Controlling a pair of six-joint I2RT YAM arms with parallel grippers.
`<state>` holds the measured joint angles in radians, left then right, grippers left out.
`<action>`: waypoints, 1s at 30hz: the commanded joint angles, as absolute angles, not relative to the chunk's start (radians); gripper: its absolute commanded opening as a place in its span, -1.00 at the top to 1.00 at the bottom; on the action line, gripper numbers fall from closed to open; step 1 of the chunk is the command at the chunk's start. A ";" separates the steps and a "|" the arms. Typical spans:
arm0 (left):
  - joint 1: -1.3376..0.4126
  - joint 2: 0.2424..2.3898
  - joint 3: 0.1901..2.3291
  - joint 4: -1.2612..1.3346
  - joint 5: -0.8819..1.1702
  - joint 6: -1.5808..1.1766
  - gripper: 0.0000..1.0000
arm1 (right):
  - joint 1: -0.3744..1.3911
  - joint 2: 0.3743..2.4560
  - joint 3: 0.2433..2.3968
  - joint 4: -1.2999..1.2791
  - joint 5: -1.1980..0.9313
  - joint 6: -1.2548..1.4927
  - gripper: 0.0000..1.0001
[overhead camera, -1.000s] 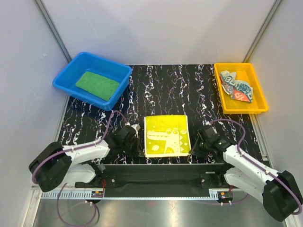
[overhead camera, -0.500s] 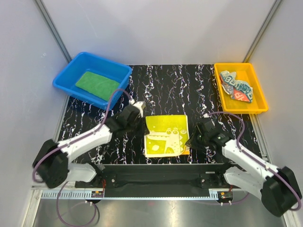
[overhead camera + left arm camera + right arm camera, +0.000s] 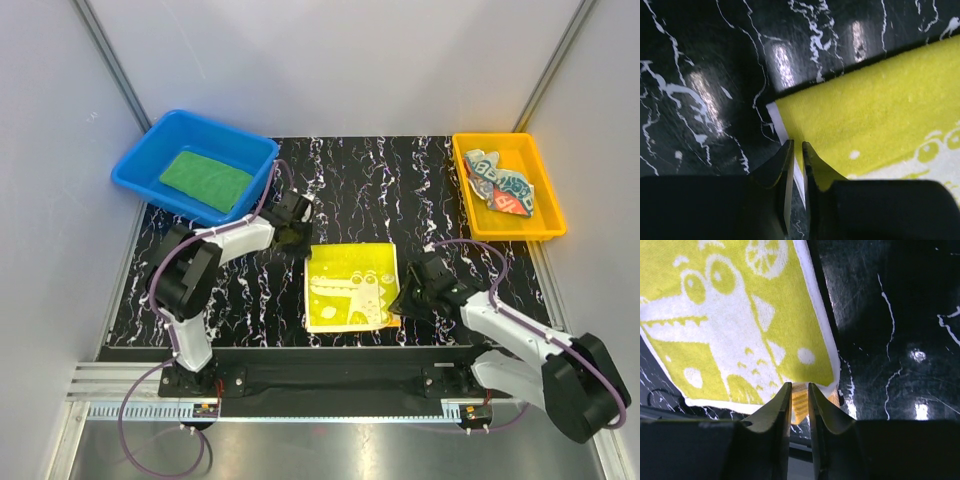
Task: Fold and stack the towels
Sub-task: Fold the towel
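Note:
The yellow towel (image 3: 351, 286) with the pale crocodile print lies flat on the black marbled table. My left gripper (image 3: 293, 236) is at its far left corner. In the left wrist view its jaws (image 3: 796, 145) stand narrowly open over the towel's (image 3: 880, 120) white hem. My right gripper (image 3: 403, 300) is at the near right corner. Its jaws (image 3: 799, 386) are slightly open, with a curled bit of that corner of the towel (image 3: 730, 325) in the gap. The green towel (image 3: 205, 180) lies in the blue bin (image 3: 150, 150). The striped towel (image 3: 498, 182) lies crumpled in the orange tray (image 3: 545, 225).
The blue bin stands at the far left corner of the table, close behind my left arm. The orange tray stands at the far right. A black rail (image 3: 340, 365) runs along the near edge between the arm bases.
My left arm swung from the towel's near left side up to its far left corner. Both grippers went from shut to slightly open. The right gripper edged slightly inward at the near right corner.

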<state>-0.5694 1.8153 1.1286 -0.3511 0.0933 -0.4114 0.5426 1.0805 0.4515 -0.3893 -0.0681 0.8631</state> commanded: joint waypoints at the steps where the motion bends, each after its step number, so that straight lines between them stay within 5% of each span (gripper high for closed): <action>1: -0.566 1.833 1.215 -0.370 0.060 -0.356 0.68 | 0.551 0.999 0.479 -0.471 -0.026 0.841 0.47; 9: -0.563 1.890 1.258 -0.414 0.003 -0.330 0.68 | 0.549 1.012 0.571 -0.477 -0.043 0.816 0.34; 23: -0.548 1.945 1.293 -0.428 -0.011 -0.322 0.69 | 0.551 1.107 0.410 -0.324 -0.051 0.850 0.53; 30: -0.543 1.850 1.373 -0.488 0.023 -0.258 0.50 | 0.549 1.132 0.581 -0.437 -0.026 0.747 0.30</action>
